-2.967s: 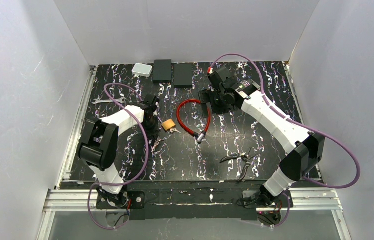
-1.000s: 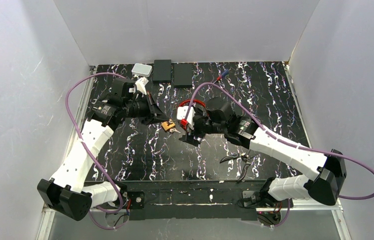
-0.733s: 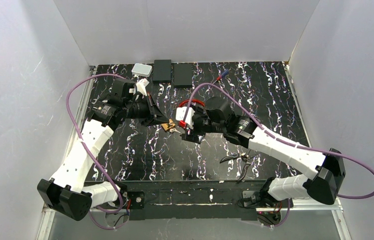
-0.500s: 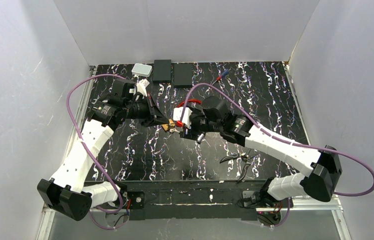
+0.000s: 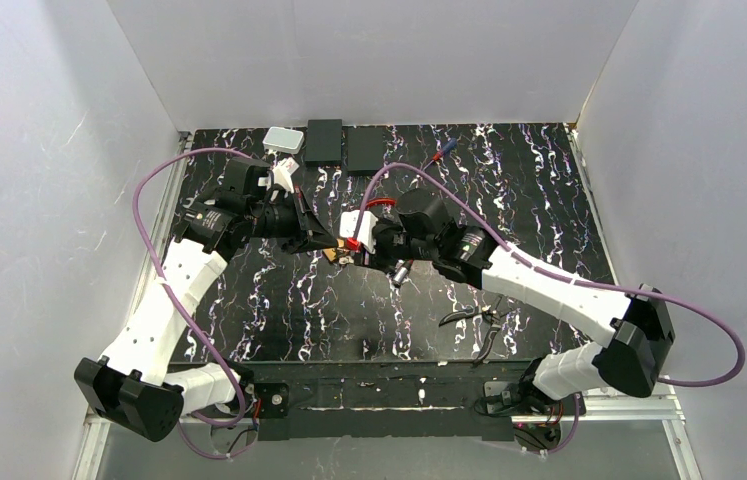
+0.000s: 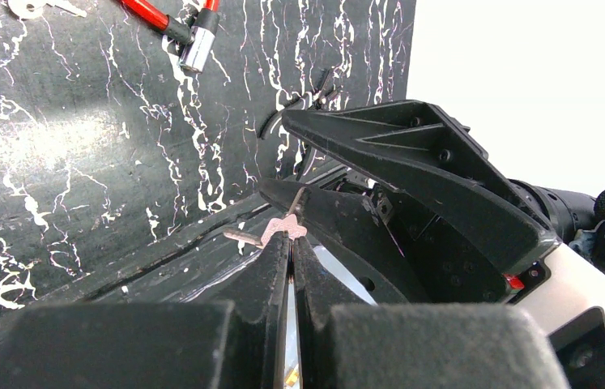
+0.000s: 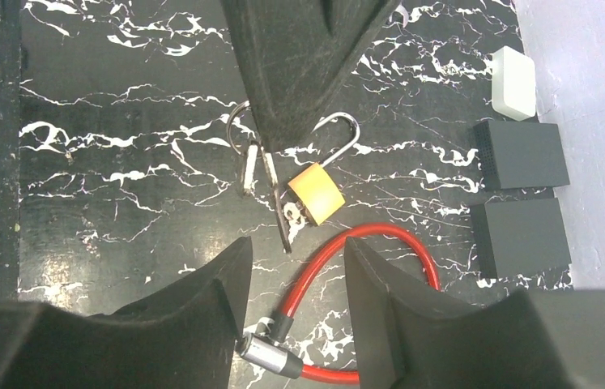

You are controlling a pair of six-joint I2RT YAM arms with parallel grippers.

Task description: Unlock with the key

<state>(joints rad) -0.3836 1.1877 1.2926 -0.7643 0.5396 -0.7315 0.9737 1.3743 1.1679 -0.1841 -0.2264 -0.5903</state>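
With the left tool point(image 6: 291, 243) pinching the key point(image 6: 273, 233) and the right tool point(image 7: 291, 263) half spread and empty over the orange padlock point(image 7: 315, 196) lying on the surface point(image 7: 104, 89) between them, the right should take the key from the left before the key seeks its slot.

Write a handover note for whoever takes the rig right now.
left gripper: shut on the key, held off the table.
right gripper: open, nothing between its fingers, over the red cable lock, close to the padlock.
The padlock lies on the table, ungripped; shackle partly hidden, so locked or not is unclear.
Done: key picked up.
Left: pass the key to the right gripper, steady the padlock, insert the key, turn.
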